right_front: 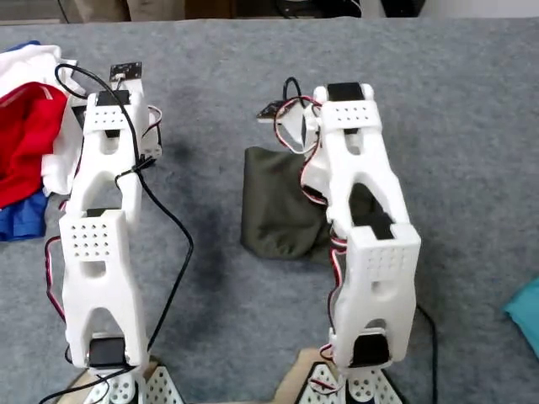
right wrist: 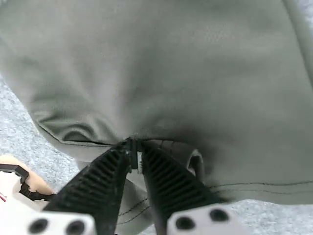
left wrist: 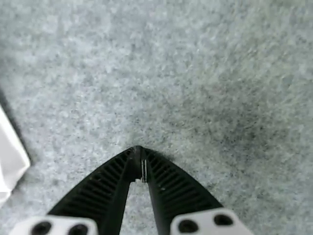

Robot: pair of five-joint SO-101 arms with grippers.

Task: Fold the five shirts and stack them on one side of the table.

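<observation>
An olive shirt (right_front: 274, 210), folded into a compact shape, lies at the table's centre under my right arm (right_front: 362, 194). My right gripper (right wrist: 135, 152) is shut, its tips pinching a fold at the hem of the olive shirt (right wrist: 161, 73). A pile of shirts sits at the far left: white (right_front: 34, 63), red (right_front: 25, 135) and blue (right_front: 21, 219). My left arm (right_front: 101, 210) stands beside that pile. My left gripper (left wrist: 138, 156) is shut with nothing in it, just above bare carpet, with white fabric (left wrist: 10, 161) off to one side.
A teal cloth (right_front: 526, 311) pokes in at the right edge. Grey carpet (right_front: 455, 126) covers the table, with open room at the back and right. Cables (right_front: 168, 227) trail from both arms.
</observation>
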